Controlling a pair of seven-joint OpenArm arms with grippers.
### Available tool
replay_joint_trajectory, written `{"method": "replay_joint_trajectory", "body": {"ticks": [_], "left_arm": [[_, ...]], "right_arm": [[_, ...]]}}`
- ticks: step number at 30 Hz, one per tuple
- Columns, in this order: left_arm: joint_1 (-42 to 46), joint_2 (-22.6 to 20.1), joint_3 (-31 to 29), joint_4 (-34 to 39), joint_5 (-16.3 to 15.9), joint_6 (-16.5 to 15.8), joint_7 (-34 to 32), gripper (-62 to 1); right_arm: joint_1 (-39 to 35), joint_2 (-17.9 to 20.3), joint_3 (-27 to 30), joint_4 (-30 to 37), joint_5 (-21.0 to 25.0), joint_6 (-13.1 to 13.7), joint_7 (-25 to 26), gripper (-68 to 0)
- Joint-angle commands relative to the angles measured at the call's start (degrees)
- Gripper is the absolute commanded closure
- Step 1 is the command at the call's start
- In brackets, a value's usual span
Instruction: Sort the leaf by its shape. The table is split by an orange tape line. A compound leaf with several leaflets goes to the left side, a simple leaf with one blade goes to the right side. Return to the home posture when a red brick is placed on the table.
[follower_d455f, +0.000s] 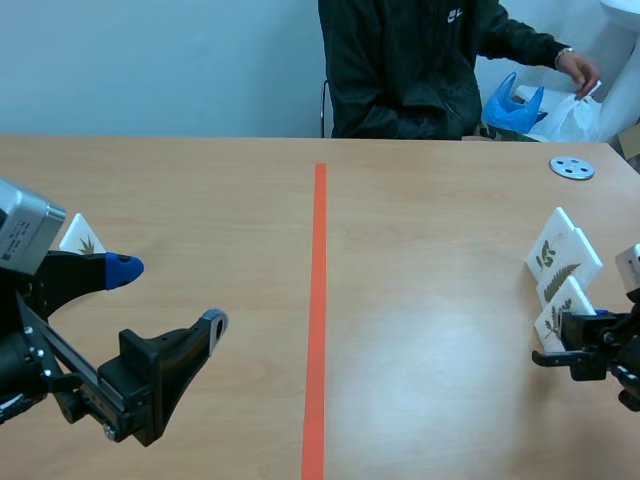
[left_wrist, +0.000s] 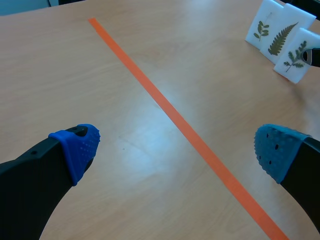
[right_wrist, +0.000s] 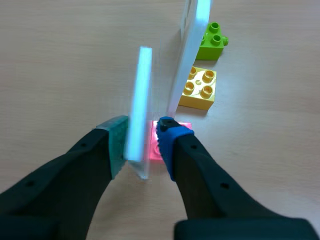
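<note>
Left gripper (follower_d455f: 168, 295): wide open and holding nothing, low over the counter (follower_d455f: 430, 200) on the left of the orange tape line (follower_d455f: 319, 300). In its wrist view the tape runs between its blue pads (left_wrist: 77, 147).
Right gripper (right_wrist: 142, 142): narrow, closed about the nearest leaf card (right_wrist: 137, 110) at the counter's right edge. The grey-green pad lies against one face and the blue pad sits close at the other.
Nearest leaf card: white, seen edge-on between the right gripper's fingers. It stands on the right side of the tape and bears a sprig of several leaflets (left_wrist: 296, 56).
Pink brick (right_wrist: 153, 145): at the foot of the held card, partly hidden by the blue pad.
Middle leaf card (follower_d455f: 570, 265): just behind the nearest one and overlapping it. It shows a fern-like frond.
Yellow brick (right_wrist: 200, 87): ahead of the right gripper, at the base of the next card.
Far leaf card (follower_d455f: 553, 245): last of the row, with a small stem of rounded leaflets.
Green brick (right_wrist: 214, 41): beyond the yellow one.
Left-side leaf card (follower_d455f: 82, 236): behind the left arm, well left of the tape, partly hidden.
Grey disc (follower_d455f: 572, 168): flat on the counter's far right.
Person (follower_d455f: 410, 60): seated across the counter in a dark jacket, one hand (follower_d455f: 580, 72) at a white bag.
</note>
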Motion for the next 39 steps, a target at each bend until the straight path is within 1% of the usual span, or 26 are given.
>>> {"method": "replay_joint_trajectory", "body": {"ticks": [1, 7, 8, 10, 13, 16, 17, 19, 21, 23, 25, 27, 29, 30, 32, 34, 36, 39], "left_arm": [[-0.2, 0.2, -0.2, 1.4, -0.1, 0.1, -0.8, -62.3], [-0.2, 0.2, -0.2, 1.4, -0.1, 0.1, -0.8, -62.3], [-0.2, 0.2, -0.2, 1.4, -0.1, 0.1, -0.8, -62.3], [-0.2, 0.2, -0.2, 1.4, -0.1, 0.1, -0.8, -62.3], [-0.2, 0.2, -0.2, 1.4, -0.1, 0.1, -0.8, -62.3], [-0.2, 0.2, -0.2, 1.4, -0.1, 0.1, -0.8, -62.3], [-0.2, 0.2, -0.2, 1.4, -0.1, 0.1, -0.9, -62.3], [-0.2, 0.2, -0.2, 1.4, -0.1, 0.1, -0.9, -62.3], [-0.2, 0.2, -0.2, 1.4, -0.1, 0.1, -0.9, -62.3], [-0.2, 0.2, -0.2, 1.4, -0.1, 0.1, -0.8, -62.3], [-0.2, 0.2, -0.2, 1.4, -0.1, 0.1, -0.8, -62.3], [-0.2, 0.2, -0.2, 1.4, -0.1, 0.1, -0.8, -62.3], [-0.2, 0.2, -0.2, 1.4, -0.1, 0.1, -0.8, -62.3], [-0.2, 0.2, -0.2, 1.4, -0.1, 0.1, -0.8, -62.3], [-0.2, 0.2, -0.2, 1.4, -0.1, 0.1, -0.8, -62.3], [-0.1, 0.1, -0.2, 1.4, -0.1, 0.1, -0.8, -62.3], [-0.1, 0.1, -0.2, 1.4, -0.1, 0.1, -0.8, -62.3], [-0.1, 0.1, -0.2, 1.4, -0.1, 0.1, -0.8, -62.3]], "right_arm": [[0.2, 0.6, 0.1, 1.6, 0.2, 0.0, 0.7, -18.8], [0.0, 0.7, 2.2, 1.9, 0.7, 0.3, 0.9, -30.4], [-0.1, 0.7, 2.9, 2.1, 1.4, 0.9, 0.9, -31.2], [-0.6, 0.8, 4.5, 3.1, 3.0, 2.9, 0.6, -31.1], [-1.9, 0.8, 7.1, 5.9, 5.0, 5.4, 0.2, -31.2], [-3.5, 0.8, 9.1, 9.5, 6.7, 6.7, -0.3, -31.2], [-3.9, 0.8, 9.7, 10.9, 6.9, 7.3, -0.3, -32.5], [-4.9, 0.8, 10.7, 13.7, 8.1, 8.8, -0.5, -36.7], [-6.1, 0.8, 11.8, 16.9, 9.7, 10.3, -1.2, -39.6], [-7.3, 0.8, 13.0, 20.1, 11.2, 12.0, -1.9, -44.6], [-8.5, 0.8, 14.0, 23.5, 12.4, 13.6, -2.6, -51.8], [-9.8, 1.1, 14.8, 26.5, 13.3, 15.3, -2.8, -60.4], [-11.2, 1.9, 15.1, 29.1, 13.7, 18.2, -2.9, -67.9], [-12.0, 2.4, 15.1, 30.4, 13.7, 19.5, -2.9, -67.9], [-13.6, 3.4, 15.1, 32.9, 14.0, 21.3, -2.9, -67.9], [-15.5, 4.4, 15.0, 35.0, 16.2, 22.4, -3.5, -67.9], [-17.3, 5.1, 15.0, 37.1, 17.9, 22.8, -5.3, -67.9], [-19.5, 5.3, 15.0, 39.5, 18.3, 22.8, -7.5, -67.9]]}}
